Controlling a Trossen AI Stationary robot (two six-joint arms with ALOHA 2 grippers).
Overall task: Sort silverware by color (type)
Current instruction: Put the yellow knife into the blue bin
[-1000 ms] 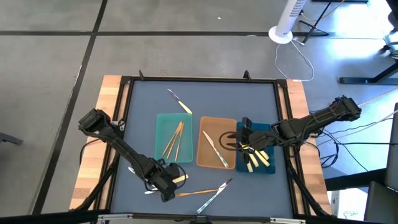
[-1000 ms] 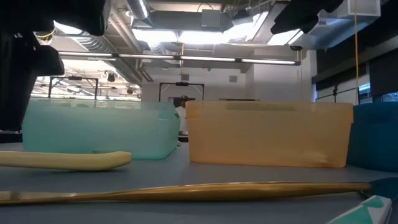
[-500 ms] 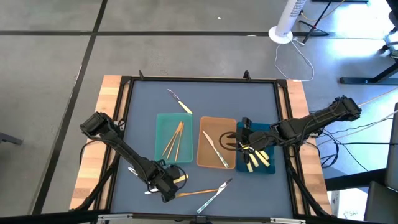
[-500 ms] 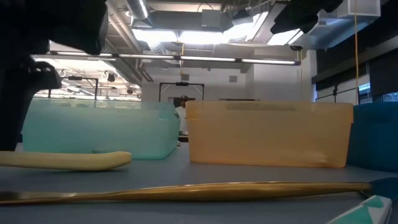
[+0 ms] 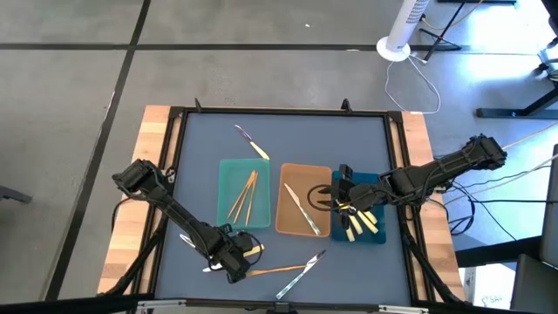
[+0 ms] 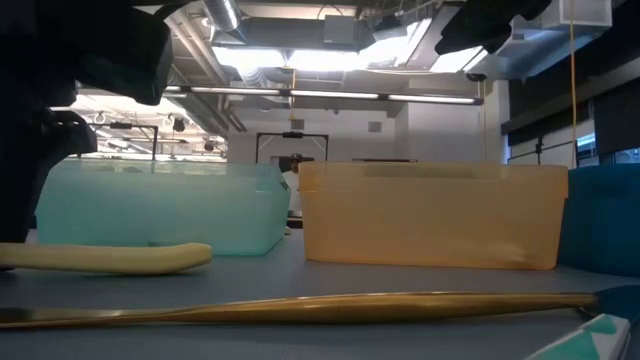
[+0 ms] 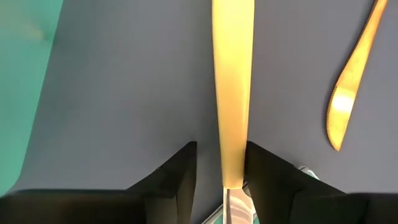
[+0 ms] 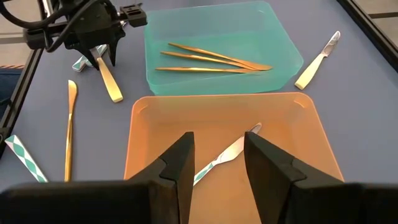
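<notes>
Yellow plastic filled the left wrist view: the yellow-handled knife (image 7: 232, 93) lay flat on the table (image 5: 200, 157), its handle running straight between the left gripper's (image 5: 235, 258) two fingers (image 7: 177, 177), which stood a little apart on either side without yet pressing it, so I would call them unclenched and straddling rather than holding. From above, that gripper sat low at the near edge of the table, just in front of the teal tray (image 5: 225, 170), with a gold knife (image 5: 277, 269) and a silver utensil (image 5: 307, 269) lying close by on its right. The step in hand looked like the pickup of the yellow-handled piece, bound, I judged, for the dark-blue tray (image 5: 373, 183) where other yellow-handled pieces (image 5: 359, 223) already lay. To do it well, the fingers needed to close squarely across the handle's width, near the end where it met the silver blade, and low enough to catch so thin a thing against the table; a skewed pinch would likely spin it or squirt it out sideways. The gold knife sat near enough that a lift straight up, not a drag, seemed wise. Across the table, the right gripper (image 5: 342, 197) waited over the seam between the tan tray (image 5: 301, 171) and the dark-blue one, its fingers (image 8: 177, 165) parted and empty, a silver knife (image 8: 227, 155) resting in the tan tray beneath. Three gold pieces (image 8: 211, 60) lay in the teal tray, and another yellow-handled knife (image 5: 252, 143) remained just beyond it.
</notes>
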